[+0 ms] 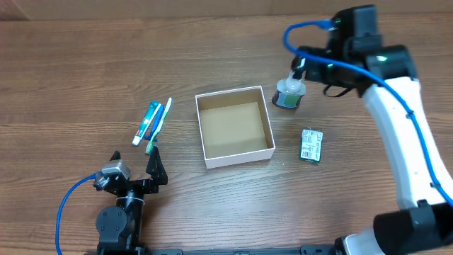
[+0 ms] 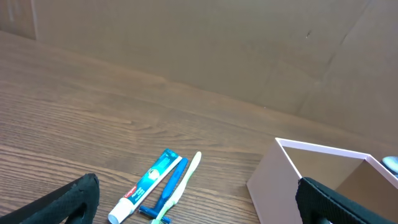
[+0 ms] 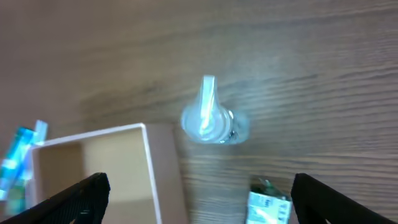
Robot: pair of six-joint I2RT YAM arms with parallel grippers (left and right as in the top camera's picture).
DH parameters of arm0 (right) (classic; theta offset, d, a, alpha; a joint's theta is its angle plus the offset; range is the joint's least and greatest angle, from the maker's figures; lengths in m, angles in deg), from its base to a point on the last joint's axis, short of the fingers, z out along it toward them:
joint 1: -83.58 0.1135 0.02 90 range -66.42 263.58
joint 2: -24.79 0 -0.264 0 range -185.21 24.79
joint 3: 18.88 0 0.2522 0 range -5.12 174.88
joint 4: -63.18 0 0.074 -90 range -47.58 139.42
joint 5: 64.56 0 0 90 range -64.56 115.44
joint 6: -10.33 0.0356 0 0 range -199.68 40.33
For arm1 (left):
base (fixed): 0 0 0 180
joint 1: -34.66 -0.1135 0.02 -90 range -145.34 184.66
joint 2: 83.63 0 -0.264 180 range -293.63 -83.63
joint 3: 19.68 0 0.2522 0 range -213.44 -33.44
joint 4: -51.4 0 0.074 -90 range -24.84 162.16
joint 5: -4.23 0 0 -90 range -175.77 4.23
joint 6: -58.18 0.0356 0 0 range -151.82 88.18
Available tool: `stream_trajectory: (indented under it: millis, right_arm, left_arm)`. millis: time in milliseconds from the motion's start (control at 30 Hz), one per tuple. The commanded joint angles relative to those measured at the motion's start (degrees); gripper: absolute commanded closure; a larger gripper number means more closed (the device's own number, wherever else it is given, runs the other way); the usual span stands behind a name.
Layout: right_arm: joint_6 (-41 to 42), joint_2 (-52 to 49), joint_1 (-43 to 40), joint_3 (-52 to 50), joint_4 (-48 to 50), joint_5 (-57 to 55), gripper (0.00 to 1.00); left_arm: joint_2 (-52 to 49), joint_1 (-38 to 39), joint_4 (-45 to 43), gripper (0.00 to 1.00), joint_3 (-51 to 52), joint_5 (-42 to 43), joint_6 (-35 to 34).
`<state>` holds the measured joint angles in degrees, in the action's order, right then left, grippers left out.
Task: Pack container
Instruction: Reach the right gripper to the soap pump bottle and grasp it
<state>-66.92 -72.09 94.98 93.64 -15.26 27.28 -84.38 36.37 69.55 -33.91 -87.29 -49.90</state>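
The container (image 1: 205,149) is a square white box with a brown inside and holds nothing, at the table's middle. It also shows in the left wrist view (image 2: 273,180) and the right wrist view (image 3: 149,162). A toothpaste tube (image 1: 146,122), a blue razor and a green toothbrush (image 1: 161,122) lie left of it. A small clear pump bottle (image 1: 289,92) stands right of the container's far corner. A green packet (image 1: 310,144) lies right of the container. My right gripper (image 1: 303,65) is open above the bottle (image 3: 214,119). My left gripper (image 1: 134,166) is open and empty, near the table's front.
The toothpaste (image 2: 146,186), razor (image 2: 166,194) and toothbrush (image 2: 183,180) lie between my left fingers' line of sight. A brown cardboard wall (image 2: 217,43) stands behind the table. The green packet (image 3: 268,205) shows below the bottle.
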Motion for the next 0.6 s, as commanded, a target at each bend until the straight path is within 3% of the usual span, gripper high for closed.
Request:
stream_trajectory:
  millis: [0,400,567]
  right_arm:
    - [-2.34,-5.2,4.55,1.6,0.09,-11.06,0.04]
    - [6.29,-10.75,5.25,0.81,6.16,-13.53,0.02]
    - [7.28,-12.46,4.46,-0.17,9.16,-8.04,0.05]
  left_arm:
    - [0.44,-0.57,-0.13,0.0,0.2,0.07,-0.79]
    - [0.44,-0.57,-0.13,0.0,0.2,0.07,-0.79]
    - [0.44,-0.57,-0.13,0.0,0.2,0.07,-0.79]
